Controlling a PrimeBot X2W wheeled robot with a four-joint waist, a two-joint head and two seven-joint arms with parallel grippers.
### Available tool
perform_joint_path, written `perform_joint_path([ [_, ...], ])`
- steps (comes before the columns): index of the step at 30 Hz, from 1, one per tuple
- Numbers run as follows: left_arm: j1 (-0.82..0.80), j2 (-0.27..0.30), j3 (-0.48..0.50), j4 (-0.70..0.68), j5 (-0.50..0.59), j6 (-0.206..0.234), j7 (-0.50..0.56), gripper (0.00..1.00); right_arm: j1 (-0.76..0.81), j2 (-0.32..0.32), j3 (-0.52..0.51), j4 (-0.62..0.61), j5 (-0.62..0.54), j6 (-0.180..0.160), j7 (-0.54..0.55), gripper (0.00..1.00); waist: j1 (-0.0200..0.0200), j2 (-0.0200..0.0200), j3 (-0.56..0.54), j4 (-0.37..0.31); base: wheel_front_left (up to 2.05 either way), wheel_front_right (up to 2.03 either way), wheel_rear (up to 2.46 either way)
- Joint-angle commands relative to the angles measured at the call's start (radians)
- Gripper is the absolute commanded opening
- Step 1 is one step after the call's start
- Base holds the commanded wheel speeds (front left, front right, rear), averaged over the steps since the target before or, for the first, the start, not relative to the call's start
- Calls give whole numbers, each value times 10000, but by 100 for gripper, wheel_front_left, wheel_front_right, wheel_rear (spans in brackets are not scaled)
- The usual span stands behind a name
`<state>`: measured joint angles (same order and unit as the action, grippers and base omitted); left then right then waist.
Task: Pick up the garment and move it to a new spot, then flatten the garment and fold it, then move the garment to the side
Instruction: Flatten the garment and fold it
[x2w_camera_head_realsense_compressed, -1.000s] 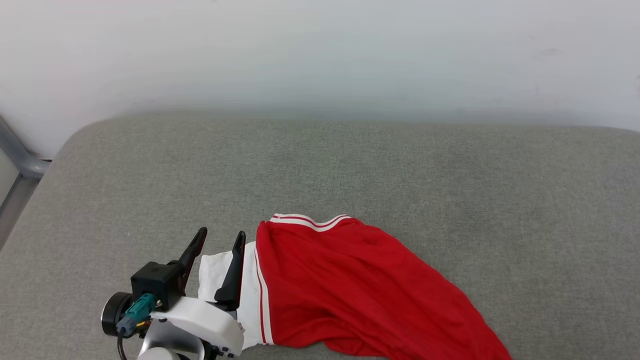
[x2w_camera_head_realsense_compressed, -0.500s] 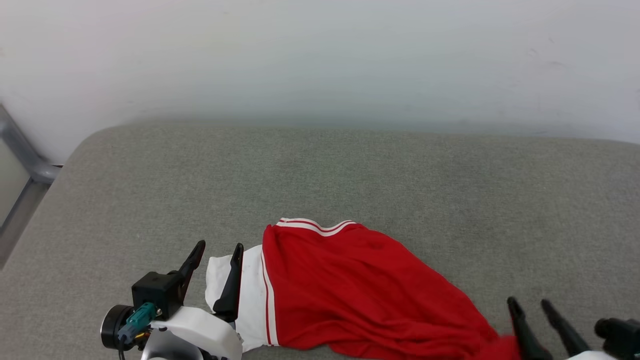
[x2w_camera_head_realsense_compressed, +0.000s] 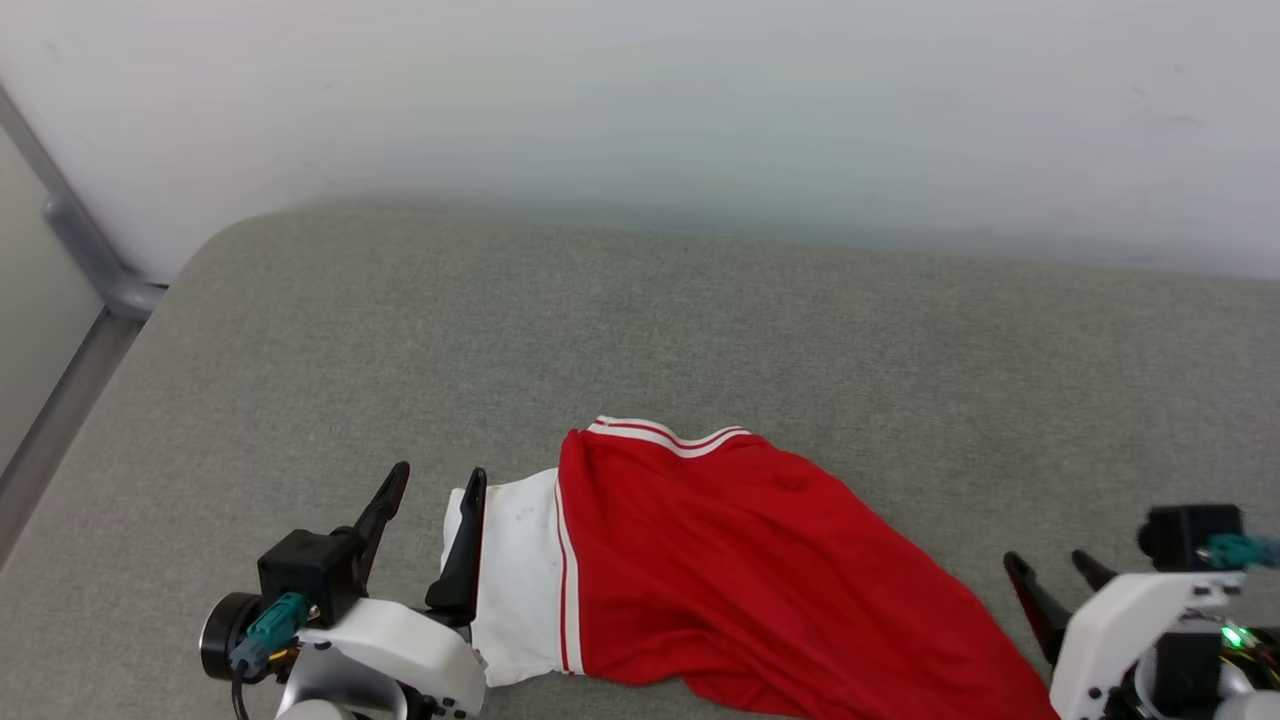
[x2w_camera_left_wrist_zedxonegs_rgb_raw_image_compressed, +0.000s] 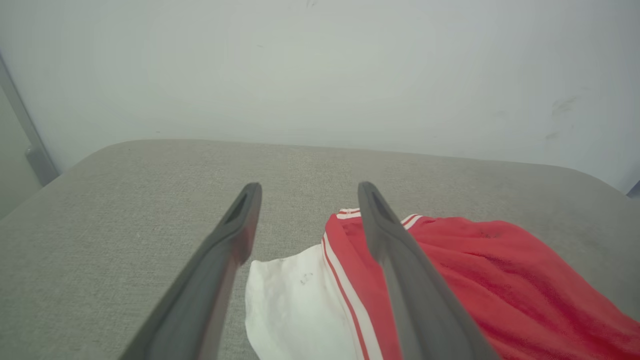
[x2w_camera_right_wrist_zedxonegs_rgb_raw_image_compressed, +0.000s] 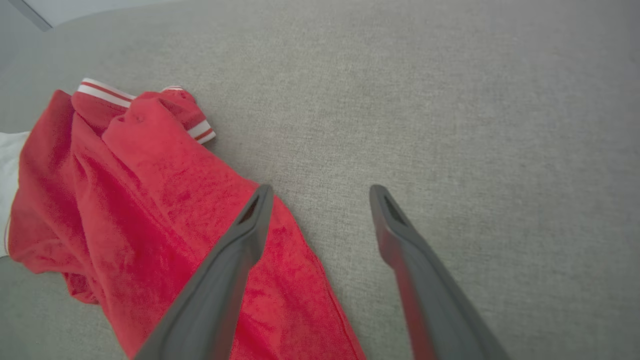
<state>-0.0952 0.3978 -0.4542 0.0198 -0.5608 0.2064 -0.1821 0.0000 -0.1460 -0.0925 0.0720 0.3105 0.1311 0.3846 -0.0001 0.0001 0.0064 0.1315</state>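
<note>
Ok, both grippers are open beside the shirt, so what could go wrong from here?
1. The garment lies bunched with folds overlapping, so the left gripper, by the white sleeve, may pinch several layers and flattening could stall.
2. The right gripper stands at the narrow tail; it might catch only a thin fold that slips.

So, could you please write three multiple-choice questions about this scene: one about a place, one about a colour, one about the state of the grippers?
1. Where does the white sleeve of the shirt lie?
A. on top of the red part
B. next to the left gripper
C. folded under the red part

2. What colour is the body of the shirt?
A. blue
B. green
C. red

3. How do the two grippers stand?
A. both open, holding nothing
B. both shut on cloth
C. left open, right shut

Answers:
1 B: the sleeve spreads out right beside the left gripper.
2 C: the large part is bright red.
3 A: the fingers of the left gripper and the right gripper stand wide apart and clamp no cloth.
</note>
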Motion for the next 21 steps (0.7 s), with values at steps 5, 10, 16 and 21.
perform_joint_path([
  [5, -387, -148, -17, 55, -48, -130, -209, 100, -1046, -797, 1344, 792, 541, -7, 1895, 100, 1, -1, 604, 472, 0, 0, 0],
  [10, -584, -235, 10, 230, -110, -235, -345, 100, -1705, -1315, 2365, 1467, 967, -7, 2708, 100, 1, -1, 992, 695, 0, 0, 0],
  [16, -731, -322, 43, 490, -134, -332, -474, 100, -1859, -1383, 3140, 2818, 1714, -5, 3899, 100, 1, -1, 1141, 789, 0, 0, 0],
  [21, -751, -379, 69, 624, -161, -325, -522, 100, -2230, -1348, 3357, 2971, 2128, -4, 3992, 0, 1, -1, 1028, 659, 0, 0, 0],
])
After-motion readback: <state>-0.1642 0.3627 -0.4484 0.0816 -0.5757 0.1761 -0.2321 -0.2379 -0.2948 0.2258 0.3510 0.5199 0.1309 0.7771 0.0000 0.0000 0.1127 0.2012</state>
